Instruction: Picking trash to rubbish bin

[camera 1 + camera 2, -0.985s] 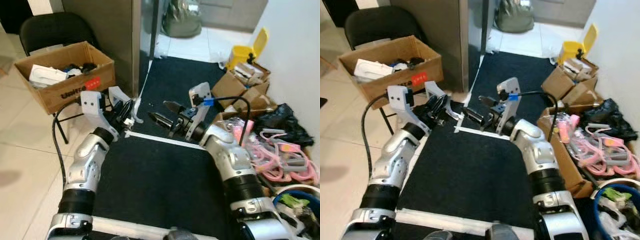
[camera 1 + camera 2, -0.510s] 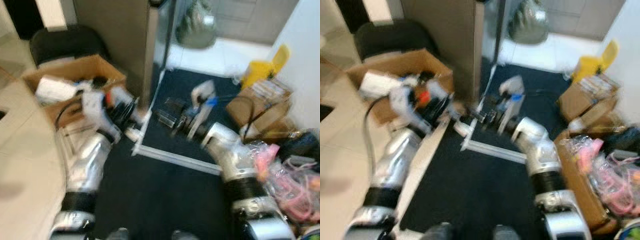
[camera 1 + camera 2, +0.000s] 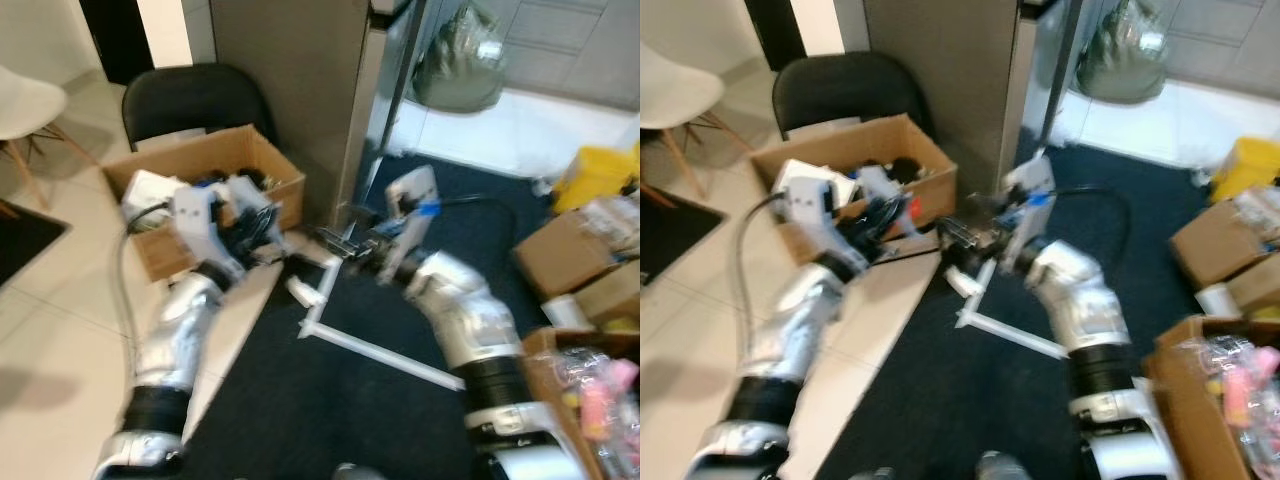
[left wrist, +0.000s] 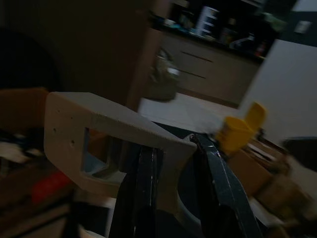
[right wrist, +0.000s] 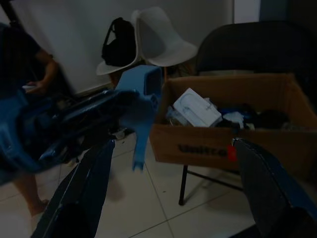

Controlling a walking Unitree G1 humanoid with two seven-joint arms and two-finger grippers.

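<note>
Right now both arms are up in front of the robot, neither carrying anything, approx. level with each other. The right claw (image 3: 338,240) hangs over the edge of the dark carpet (image 3: 330,410), fingers spread wide. Its wrist view looks between them at a cardboard box (image 3: 215,165) of odds and ends, resting on a black chair (image 3: 195,100). The left claw (image 3: 265,232) sits just beside that box's front corner. Its fingers (image 4: 146,198) are parted only a little, w/ nothing between.

The likely trash is a small white piece (image 3: 300,292) on the carpet. It lies below and between the two claws, near a white tape line (image 3: 385,352) and touching neither claw. It's blurred, so what it is exactly can't be told. The probable rubbish bin is the yellow bin (image 3: 590,170), well apart on the robot's right, beyond more boxes.

Judging by the pose, arms are held high and claws apart as a ready stance, i.e. the pick isn't begun yet. The wide right claw looks better placed to drop onto the piece and is also on the bin's side. A person (image 5: 22,64) stands nearby, so any swing needs care.
</note>
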